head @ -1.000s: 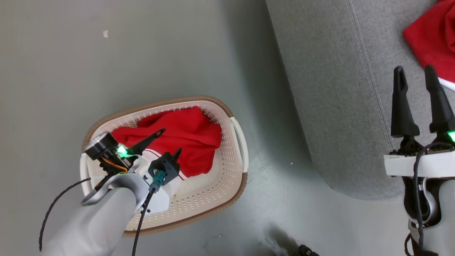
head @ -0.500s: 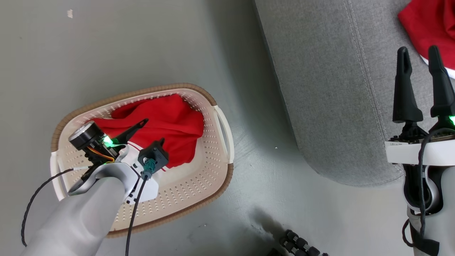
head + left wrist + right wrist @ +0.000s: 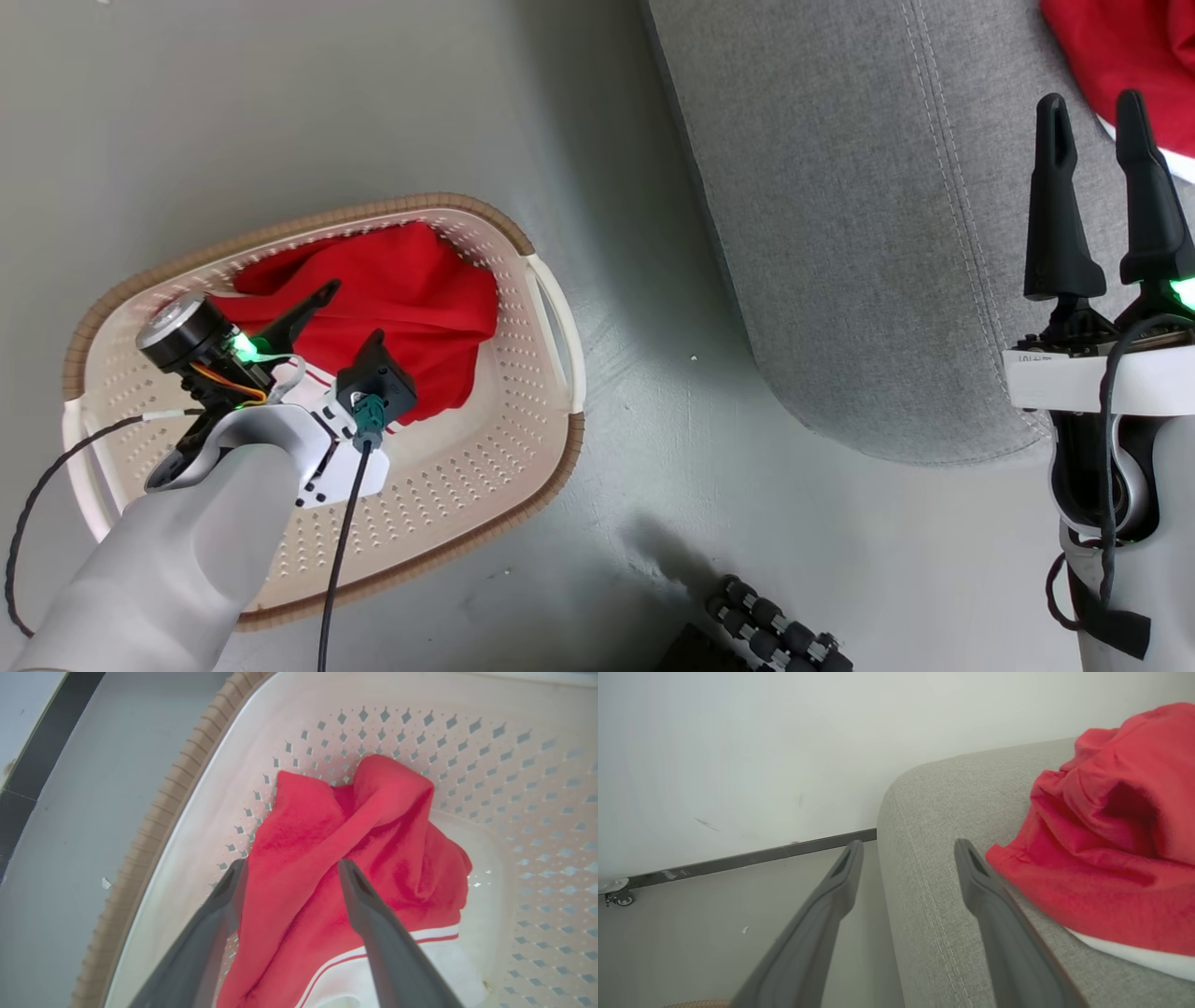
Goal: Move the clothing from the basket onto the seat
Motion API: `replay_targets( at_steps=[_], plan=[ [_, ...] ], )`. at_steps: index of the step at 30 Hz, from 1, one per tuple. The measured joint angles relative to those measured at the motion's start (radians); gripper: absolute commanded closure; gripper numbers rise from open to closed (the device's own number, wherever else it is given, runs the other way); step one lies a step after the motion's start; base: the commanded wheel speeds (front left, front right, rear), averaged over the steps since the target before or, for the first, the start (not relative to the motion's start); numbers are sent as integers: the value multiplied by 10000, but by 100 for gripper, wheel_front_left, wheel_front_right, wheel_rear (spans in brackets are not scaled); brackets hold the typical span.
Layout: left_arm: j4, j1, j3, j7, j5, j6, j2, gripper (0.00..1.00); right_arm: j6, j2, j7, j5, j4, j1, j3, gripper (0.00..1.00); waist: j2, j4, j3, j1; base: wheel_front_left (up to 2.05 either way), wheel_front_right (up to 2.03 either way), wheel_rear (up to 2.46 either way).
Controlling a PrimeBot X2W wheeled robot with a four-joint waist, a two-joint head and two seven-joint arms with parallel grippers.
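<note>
The head camera looks steeply down onto the floor point(image 3: 373, 112), with the basket point(image 3: 467, 467) at its lower left and the seat point(image 3: 859, 233) at its upper right. The left wrist camera sits close over the basket, facing along the left gripper point(image 3: 292, 863) at the red garment point(image 3: 327, 826) by the perforated wall; the head view shares both. The right wrist camera sits low at the seat's rounded corner, facing along the right gripper point(image 3: 908, 842) toward the wall point(image 3: 738, 742); with the head view it shares the seat's edge and the second red garment point(image 3: 1111, 858).

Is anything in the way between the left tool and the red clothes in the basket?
No, nothing visible is. The open left tool points straight at the red clothes lying in the basket, with its two fingers framing a raised fold.
</note>
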Motion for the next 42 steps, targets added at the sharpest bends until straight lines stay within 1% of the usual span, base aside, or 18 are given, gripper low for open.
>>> replay_targets(
  at_steps=[1,9,14,16,19,22,26,27,28,29,30,31,32,33,35,40,42],
  plan=[
    [29,-12,0,0,48,90,6,0,0,0,0,13,2,-1,4,0,-1,-24,39,0,0,0,0],
    [276,-256,-38,50,265,364,0,0,0,0,0,140,33,-290,96,0,0,-170,254,0,0,0,0],
    [591,-370,-146,219,497,612,-4,0,0,0,0,209,132,-399,190,0,0,-264,351,-1,0,0,0],
    [755,-380,-150,307,514,616,15,0,0,0,0,238,163,-399,221,0,0,-303,377,-1,0,0,0],
    [957,-384,-173,412,581,765,12,0,0,0,0,238,184,-401,253,0,0,-358,406,-1,0,0,0],
    [1078,-384,-198,443,585,826,-2,0,0,0,0,240,203,-404,263,0,0,-405,426,-1,0,0,0],
    [1319,-400,-222,575,585,886,-107,0,0,0,0,242,249,-407,313,0,0,-469,437,-1,0,0,0],
    [1398,-409,-222,610,583,888,-157,4,0,0,0,249,251,-408,320,0,0,-484,439,-1,0,0,0],
    [1448,-412,-219,617,581,888,-196,11,0,2,0,253,253,-408,320,0,0,-498,442,0,0,0,0],
    [1484,-415,-215,617,575,888,-226,22,0,2,0,253,255,-408,320,0,0,-510,445,-1,0,0,0],
    [1532,-420,-215,627,568,892,-253,29,0,2,0,253,255,-409,328,0,0,-521,449,-1,0,0,0],
    [1574,-426,-213,660,568,913,-274,54,0,2,0,253,255,-410,337,0,0,-533,453,-1,0,0,0],
    [1601,-431,-207,660,564,930,-288,58,0,2,0,253,255,-410,343,0,0,-544,459,-1,0,0,0],
    [1616,-440,-201,658,560,930,-295,58,0,2,0,253,255,-410,343,0,0,-552,464,-1,0,0,0],
    [1639,-504,-201,646,552,936,-347,64,0,2,0,253,255,-410,341,0,0,-563,473,-1,0,0,0],
    [1781,-673,-221,637,554,995,-529,100,0,2,0,253,259,-410,326,0,0,-571,484,-1,0,0,0],
    [1833,-673,-234,560,554,995,-560,100,0,2,0,253,263,-410,309,0,0,-570,484,-1,0,0,0]
  ],
)
